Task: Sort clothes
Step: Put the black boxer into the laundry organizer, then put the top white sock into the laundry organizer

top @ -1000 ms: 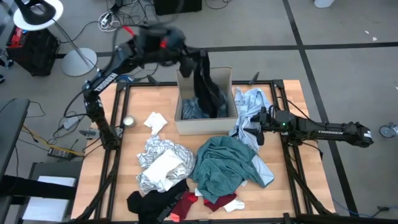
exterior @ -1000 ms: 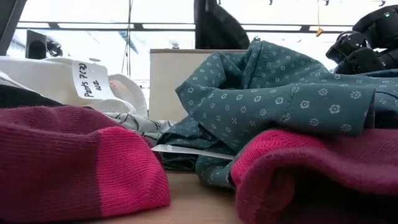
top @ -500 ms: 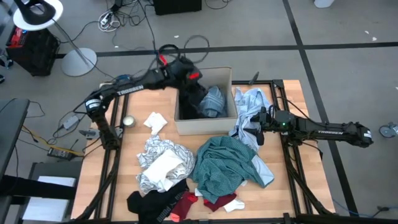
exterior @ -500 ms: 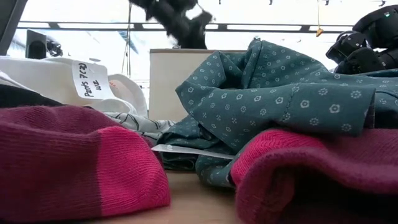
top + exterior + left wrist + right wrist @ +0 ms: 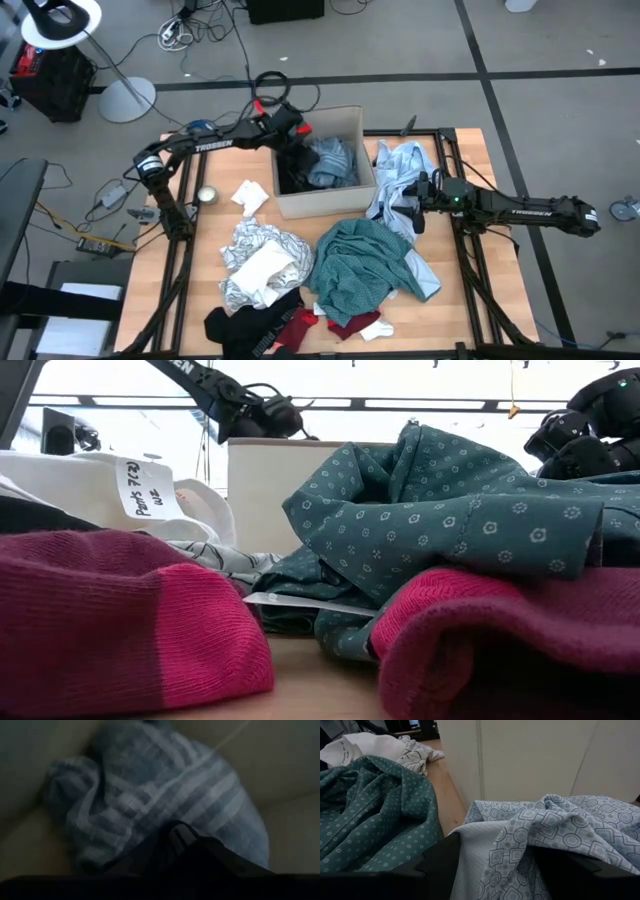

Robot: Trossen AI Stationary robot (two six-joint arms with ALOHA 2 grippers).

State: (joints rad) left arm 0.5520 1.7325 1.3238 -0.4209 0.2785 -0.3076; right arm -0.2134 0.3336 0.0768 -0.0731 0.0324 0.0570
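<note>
Pale wood planks make up your table [image 5: 210,225], framed by dark rails and standing on grey floor strewn with cables; a white lamp [image 5: 62,20] sits off the far left corner. In the low view the room behind is bright windows. Your left gripper [image 5: 292,140] is down inside the tan cardboard box [image 5: 325,197] at the table's far edge, just over the blue striped garment [image 5: 165,805] and a black garment [image 5: 290,165] lying in it; you cannot tell from these views how its fingers stand. Your right gripper [image 5: 412,205] rests at the right side with fingers spread wide around the pale blue shirt [image 5: 400,170], which lies beside the box. The teal shirt [image 5: 365,260] is heaped at the middle of the table, the silvery white garment [image 5: 258,262] to its left, and black fabric [image 5: 245,325] and red-and-white socks [image 5: 350,325] lie along the near edge. A small white cloth [image 5: 250,195] lies left of the box.
</note>
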